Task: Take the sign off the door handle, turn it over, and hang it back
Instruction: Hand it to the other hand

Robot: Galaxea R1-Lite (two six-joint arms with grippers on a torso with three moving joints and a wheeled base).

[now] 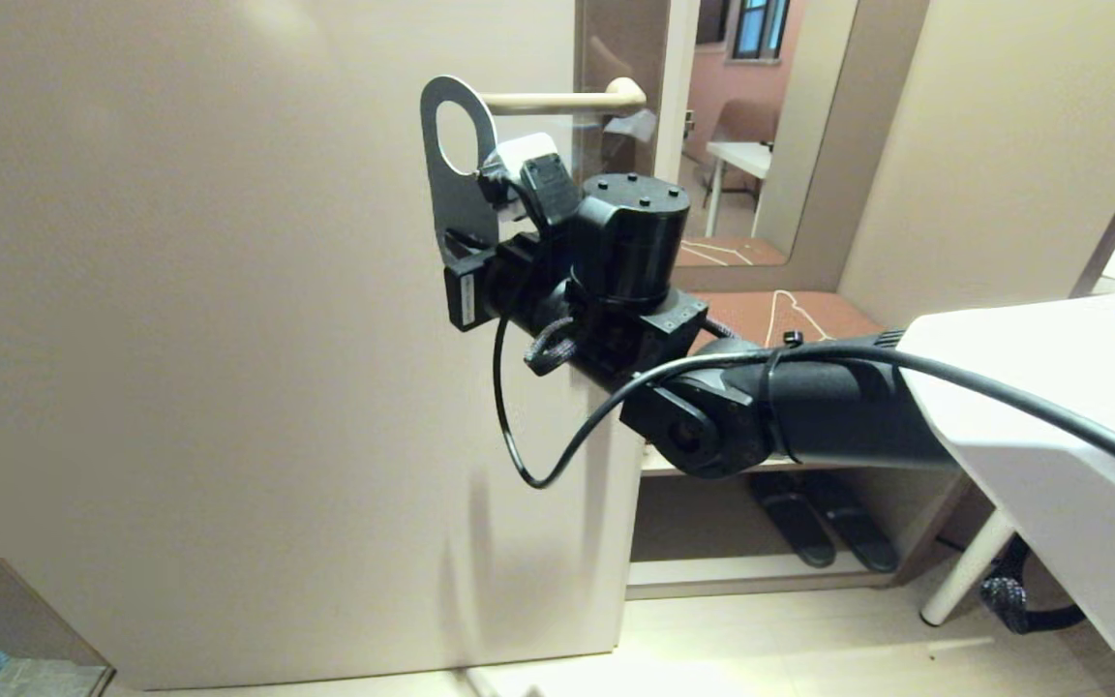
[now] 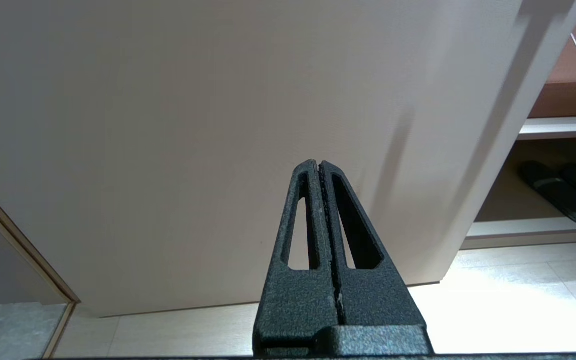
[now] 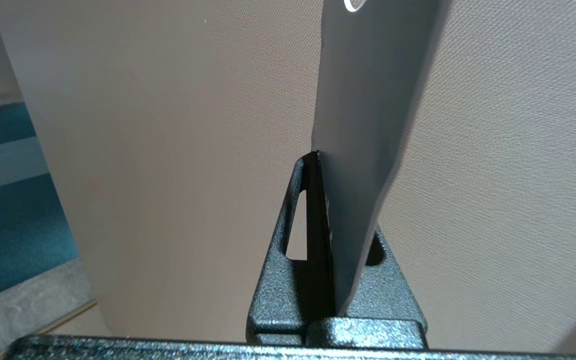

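Nearest to us in the head view, our white upper arm fills the lower right of the frame, and from it the black forearm runs up and left toward the centre, a black cable (image 1: pixel 557 455) looping beneath it. At its end our right gripper (image 1: pixel 466 254) is clamped on the lower part of the sign (image 1: pixel 451 184), which stands upright in the upper middle of the frame, its round hole at the top. The hole sits just left of the free tip of the door handle (image 1: pixel 557 99) and is not threaded over it; the sign looks grey from this side and we cannot read any lettering.

In the right wrist view the same grip shows close up: the sign (image 3: pixel 368 100) rises edge-on from between the closed fingers (image 3: pixel 298 210) of the right gripper (image 3: pixel 325 165), with the beige door (image 3: pixel 168 150) behind it.

Our left gripper (image 2: pixel 319 165) is low, in front of the door's lower part, its jaws pressed together on nothing.

Beyond the door (image 1: pixel 228 339), on the right of the head view, a pair of dark slippers (image 1: pixel 819 518) lies on a low shelf, and a white wire hanger (image 1: pixel 804 315) rests on the brown surface above it.
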